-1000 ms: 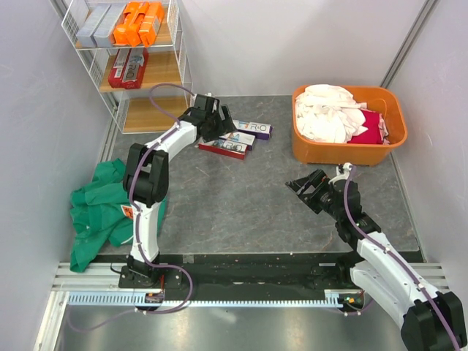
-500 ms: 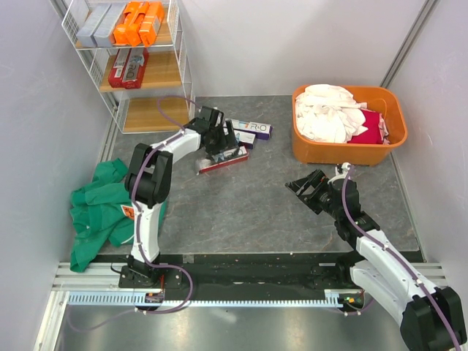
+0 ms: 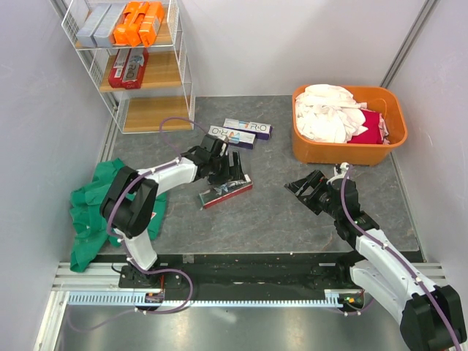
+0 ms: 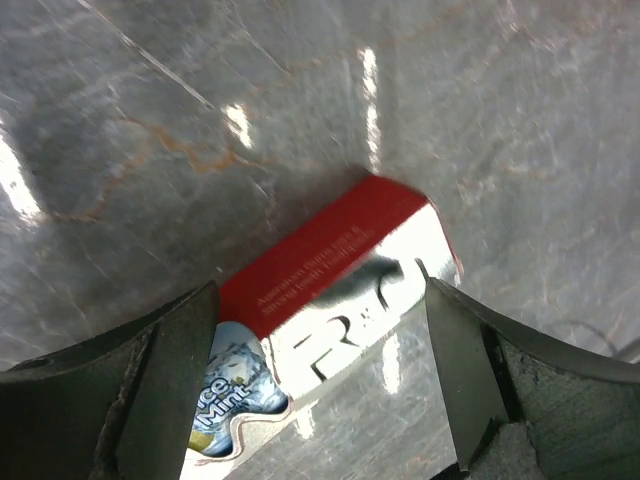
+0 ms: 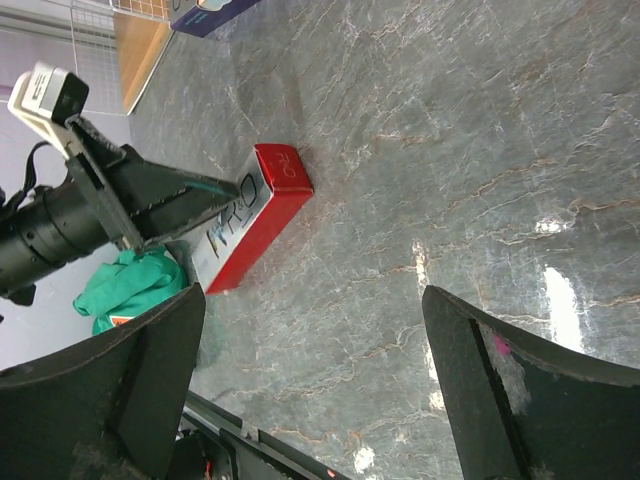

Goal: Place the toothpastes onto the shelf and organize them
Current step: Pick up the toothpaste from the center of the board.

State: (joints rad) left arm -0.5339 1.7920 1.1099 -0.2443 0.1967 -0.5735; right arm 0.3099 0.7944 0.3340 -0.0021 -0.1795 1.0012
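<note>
My left gripper point(image 4: 320, 290) stands wide open over the red carton point(image 3: 227, 191), a toothpaste box with a silver panel and large "R" lettering, which lies flat and askew on the grey stone-patterned table point(image 3: 256, 227). One finger point(image 4: 165, 375) sits at the carton's long red side and the other at the corner of its silver face, so the box lies slantwise between them; I cannot tell whether either finger presses on it. My right gripper point(image 3: 298, 194) hangs to the right of the red carton, well apart from it, its fingers spread as wide as they go, holding nothing and touching nothing. Just behind the red carton lie two white-and-purple cartons point(image 3: 232, 136) side by side on the table. Farther behind the red carton and to its left rises the white wire shelf point(image 3: 146, 113), with orange cartons point(image 3: 139, 22) and silver-grey cartons point(image 3: 99, 22) on its top board, red ones point(image 3: 128, 67) on its middle board, and its lowest board bare. A green cloth point(image 3: 99, 208) lies heaped to the red carton's left, and an orange tub point(image 3: 347, 153) of laundry stands behind it to the right.
</note>
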